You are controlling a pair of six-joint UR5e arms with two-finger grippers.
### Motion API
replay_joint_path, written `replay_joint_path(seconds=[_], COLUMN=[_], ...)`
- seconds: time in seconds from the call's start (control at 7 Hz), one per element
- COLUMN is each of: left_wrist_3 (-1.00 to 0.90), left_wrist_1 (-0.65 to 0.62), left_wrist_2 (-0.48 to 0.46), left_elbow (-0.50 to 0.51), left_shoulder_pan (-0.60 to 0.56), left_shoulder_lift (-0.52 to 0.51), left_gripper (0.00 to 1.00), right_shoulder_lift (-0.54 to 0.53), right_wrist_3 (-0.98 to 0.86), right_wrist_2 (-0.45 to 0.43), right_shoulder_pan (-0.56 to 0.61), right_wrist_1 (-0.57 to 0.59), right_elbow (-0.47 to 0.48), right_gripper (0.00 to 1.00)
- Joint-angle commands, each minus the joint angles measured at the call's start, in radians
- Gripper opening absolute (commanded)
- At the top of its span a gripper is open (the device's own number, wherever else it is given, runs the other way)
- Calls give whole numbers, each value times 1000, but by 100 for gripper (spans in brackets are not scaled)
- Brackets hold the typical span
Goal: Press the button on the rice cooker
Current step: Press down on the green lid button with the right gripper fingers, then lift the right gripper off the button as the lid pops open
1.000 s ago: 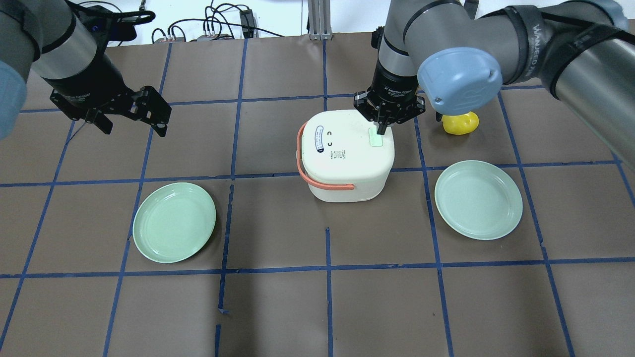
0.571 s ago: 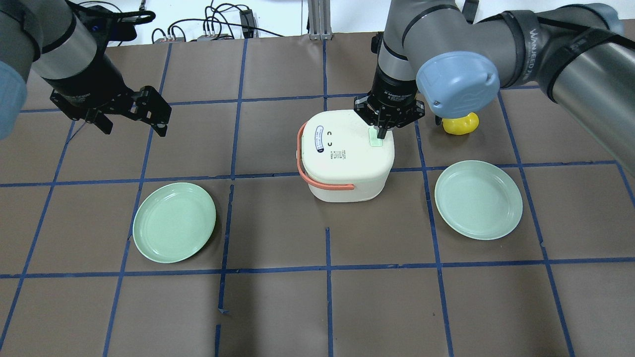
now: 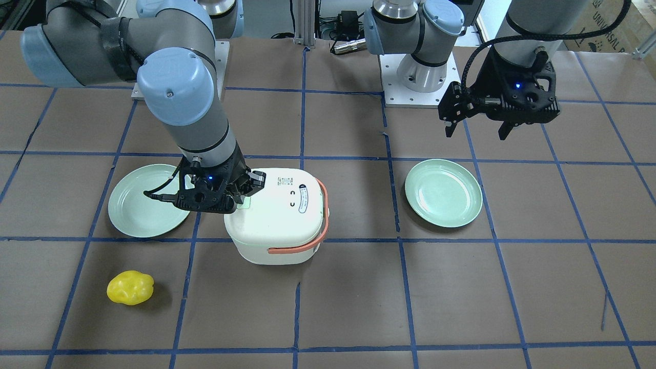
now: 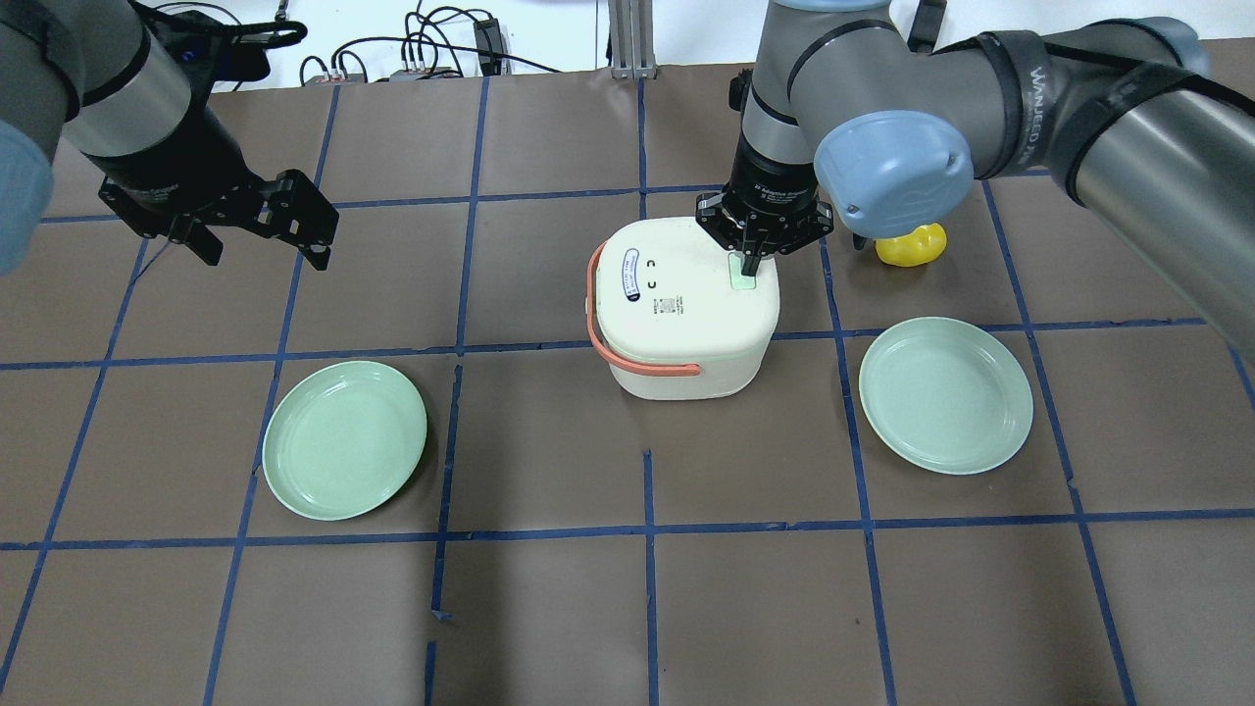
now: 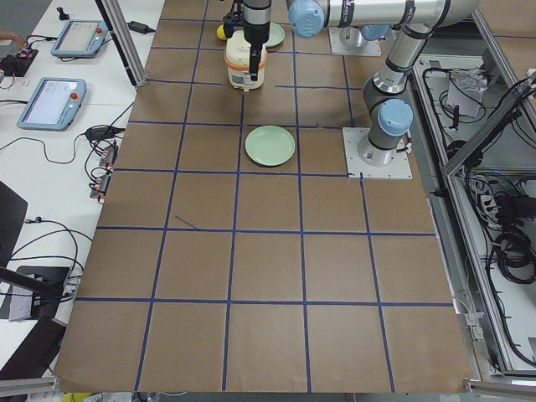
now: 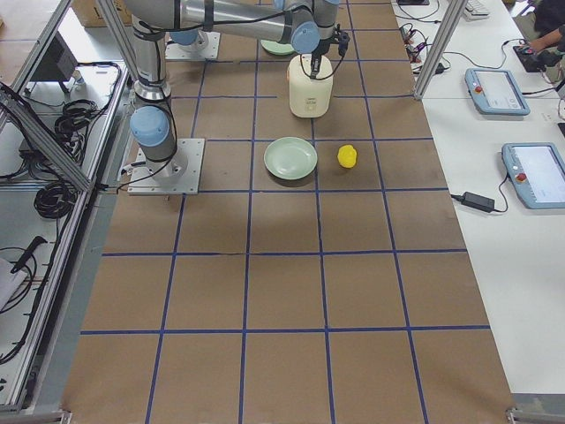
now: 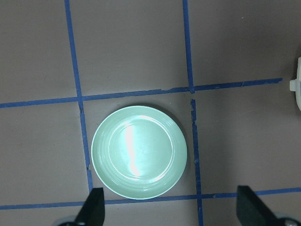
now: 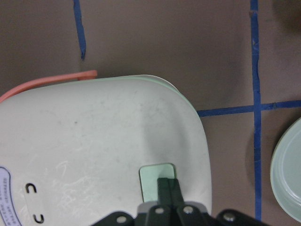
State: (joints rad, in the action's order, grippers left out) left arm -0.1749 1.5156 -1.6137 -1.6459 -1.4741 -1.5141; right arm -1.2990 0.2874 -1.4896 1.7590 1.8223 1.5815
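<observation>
front: right gripper [image 3: 244, 201] fingers together, tips on cooker [image 3: 277, 225] lid | overhead: button [image 4: 745, 281] under those tips; left gripper [image 4: 265, 250] fingers apart, well off | right wrist: joined tips overlap button | left wrist: plate [image 7: 139, 151] ahead of spread fingers

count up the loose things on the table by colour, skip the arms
green plates: 2
white rice cooker: 1
yellow lumpy object: 1
total: 4
</observation>
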Motion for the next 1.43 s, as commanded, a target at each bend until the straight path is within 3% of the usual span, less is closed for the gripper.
replay_joint_path(seconds=[0.0,0.14,0.43,0.57,0.71,1.0,1.29], left_wrist_3=[0,0,0,0,0,0,0], left_wrist_1=[0,0,0,0,0,0,0], left_wrist_2=[0,0,0,0,0,0,0], left_elbow=[0,0,0,0,0,0,0], left_shoulder_pan=[0,0,0,0,0,0,0], left_shoulder_lift=[0,0,0,0,0,0,0], left_gripper=[100,100,100,100,100,100,100], right_shoulder_lift=[4,3,-41,-106,-179,-235,-235], right_wrist_3=[3,6,9,1,-7,-75,-76], right_wrist_2=[0,0,-6,-23,-27,-32,-23], right_shoulder_pan=[8,8,10,7,-18,-76,-89], right_wrist_1=[5,5,-20,-56,-166,-399,-420], right_elbow=[0,-4,-17,-24,-76,-226,-225], right_gripper=[11,11,29,52,80,92,96])
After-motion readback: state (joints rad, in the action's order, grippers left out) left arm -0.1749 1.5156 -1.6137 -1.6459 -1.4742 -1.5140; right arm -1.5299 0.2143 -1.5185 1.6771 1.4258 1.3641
